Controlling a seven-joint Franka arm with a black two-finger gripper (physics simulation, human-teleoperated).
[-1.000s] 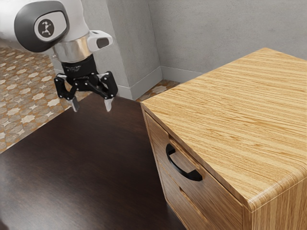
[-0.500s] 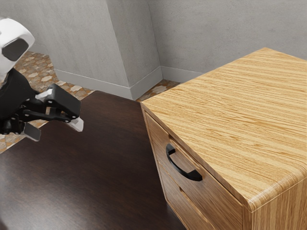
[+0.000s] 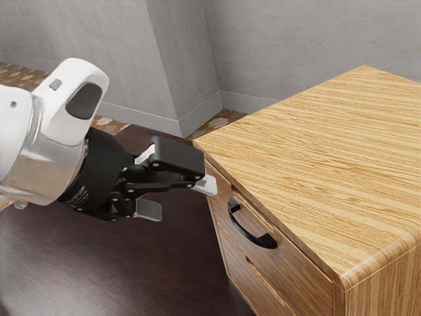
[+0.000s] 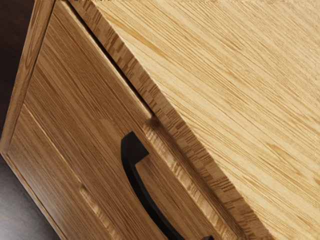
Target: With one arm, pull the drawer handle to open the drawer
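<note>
Arm level; pincer (image 3: 177,197) released, fingers pointing 3 o'clock, handle (image 3: 250,228) near at 4 o'clock, untouched; drawer (image 4: 70,115) shut, contents hidden.

White glossy shell on the arm (image 3: 29,122), with a dark oval recess (image 3: 77,102) and a small grey square (image 3: 56,84) beside it. Then a silver band (image 3: 43,172), then the black gripper (image 3: 177,197), linkage bars showing, tipped with pale grey fingers (image 3: 206,187).
</note>
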